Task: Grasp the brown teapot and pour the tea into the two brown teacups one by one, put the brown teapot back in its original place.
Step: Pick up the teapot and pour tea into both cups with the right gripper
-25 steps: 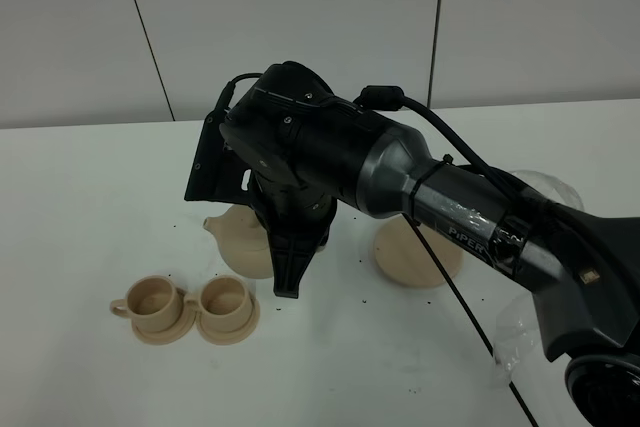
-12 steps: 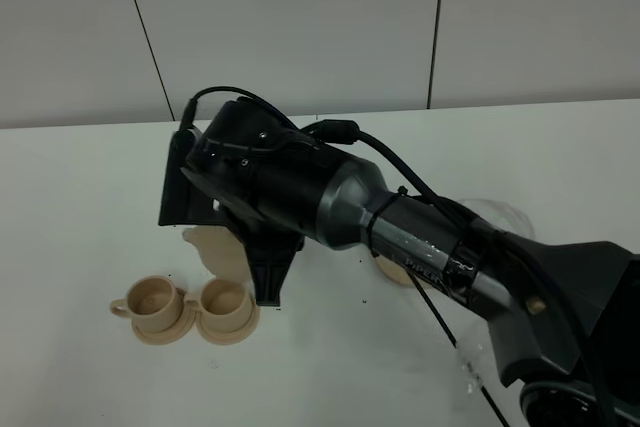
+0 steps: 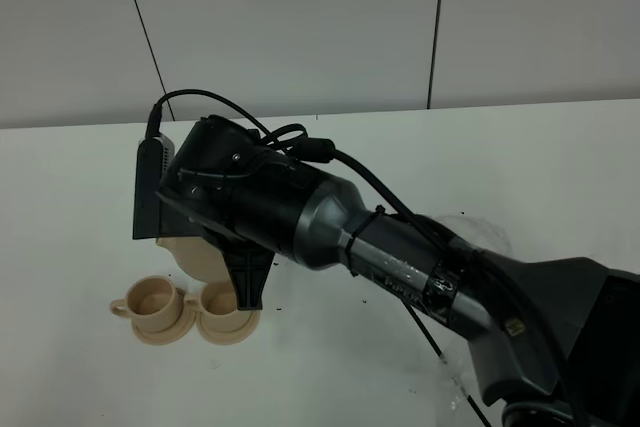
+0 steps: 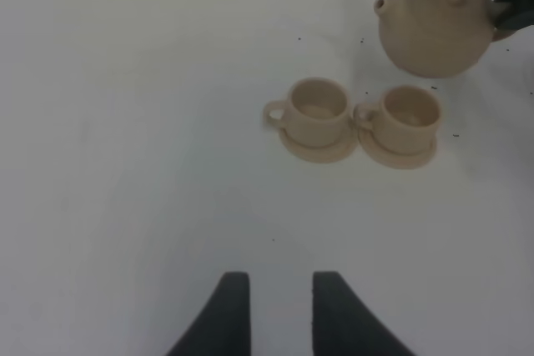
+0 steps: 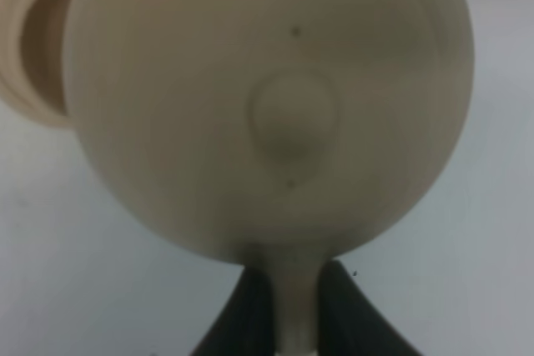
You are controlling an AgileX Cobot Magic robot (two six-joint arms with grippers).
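Fingers (image 5: 249, 316) of my right gripper (image 5: 284, 310) pinch the brown teapot (image 5: 267, 106) by its handle, holding it close by the two brown teacups (image 4: 317, 107) (image 4: 410, 114). My left gripper (image 4: 279, 310) hangs empty over the table (image 4: 125, 164), fingers narrowly parted.

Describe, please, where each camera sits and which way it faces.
Exterior high: mounted high, looking down at the table; the right arm covers most of the teapot by the two teacups.
Left wrist: on the left arm, facing the table; left gripper open.
Right wrist: close above the teapot; right gripper shut on its handle.
Shared: all show the teapot; the first two show both teacups.
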